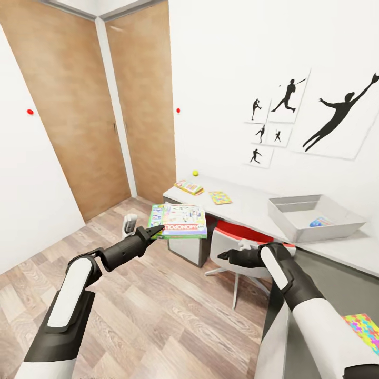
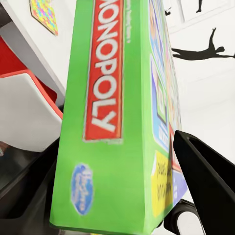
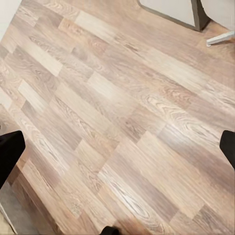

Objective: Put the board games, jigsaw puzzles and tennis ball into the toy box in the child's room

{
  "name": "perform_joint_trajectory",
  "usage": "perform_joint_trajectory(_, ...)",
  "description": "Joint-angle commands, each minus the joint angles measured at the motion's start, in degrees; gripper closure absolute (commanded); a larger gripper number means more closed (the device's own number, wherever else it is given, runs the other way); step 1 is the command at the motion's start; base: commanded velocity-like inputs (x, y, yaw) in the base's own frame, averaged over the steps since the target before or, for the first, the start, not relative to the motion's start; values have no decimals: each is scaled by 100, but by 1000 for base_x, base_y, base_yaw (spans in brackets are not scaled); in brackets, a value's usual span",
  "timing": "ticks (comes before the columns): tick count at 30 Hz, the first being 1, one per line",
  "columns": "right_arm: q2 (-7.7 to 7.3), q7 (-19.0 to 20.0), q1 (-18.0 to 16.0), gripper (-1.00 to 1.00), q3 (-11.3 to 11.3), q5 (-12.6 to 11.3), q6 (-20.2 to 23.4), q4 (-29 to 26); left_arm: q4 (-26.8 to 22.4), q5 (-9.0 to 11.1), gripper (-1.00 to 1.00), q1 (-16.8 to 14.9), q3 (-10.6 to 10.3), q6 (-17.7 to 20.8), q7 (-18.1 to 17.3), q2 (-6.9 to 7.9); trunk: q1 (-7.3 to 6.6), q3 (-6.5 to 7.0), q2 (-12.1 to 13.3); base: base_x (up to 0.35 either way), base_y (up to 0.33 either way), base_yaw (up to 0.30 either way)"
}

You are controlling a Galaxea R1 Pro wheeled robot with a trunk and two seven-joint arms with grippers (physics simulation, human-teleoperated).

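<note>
My left gripper [image 1: 157,231] is shut on the green-edged Monopoly board game [image 1: 180,221], holding it level in the air just before the table's [image 1: 247,206] near end; up close, the box [image 2: 117,112] sits between the black fingers [image 2: 210,181]. The yellow-green-red board game [image 1: 188,187], a jigsaw puzzle [image 1: 220,197] and the tennis ball [image 1: 195,172] lie on the table. The toy box [image 1: 295,225] stands further right, with a blue board game [image 1: 320,221] inside. A second puzzle [image 1: 363,329] lies on the lower wing. My right gripper [image 1: 223,256] is open and empty over the floor. The bed is out of view.
A red-and-white chair [image 1: 237,239] stands tucked under the table, behind my right gripper. Wooden wardrobe doors [image 1: 79,105] fill the left corner. Wood-plank floor [image 3: 117,107] lies below the right gripper, with the chair's leg [image 3: 220,38] at its far side.
</note>
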Motion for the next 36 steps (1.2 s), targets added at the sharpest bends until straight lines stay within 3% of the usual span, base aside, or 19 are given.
perform_joint_trajectory(1, -6, 56, -5, -100, 8, 59, 17, -5, -4, 61, 100, -7, 5, 20, 61, -4, 4, -13, -13, 26, -7, 185)
perform_joint_trajectory(11, -7, 56, 11, -100, 6, 59, 231, -44, 2, 61, 100, -8, 6, 19, 66, -4, 4, -13, -13, 10, -3, 255)
perform_joint_trajectory(36, -6, 56, 15, -100, 5, 65, 293, -72, 2, 61, 100, -8, 5, 21, 67, -4, 4, -13, -13, 1, 0, 291)
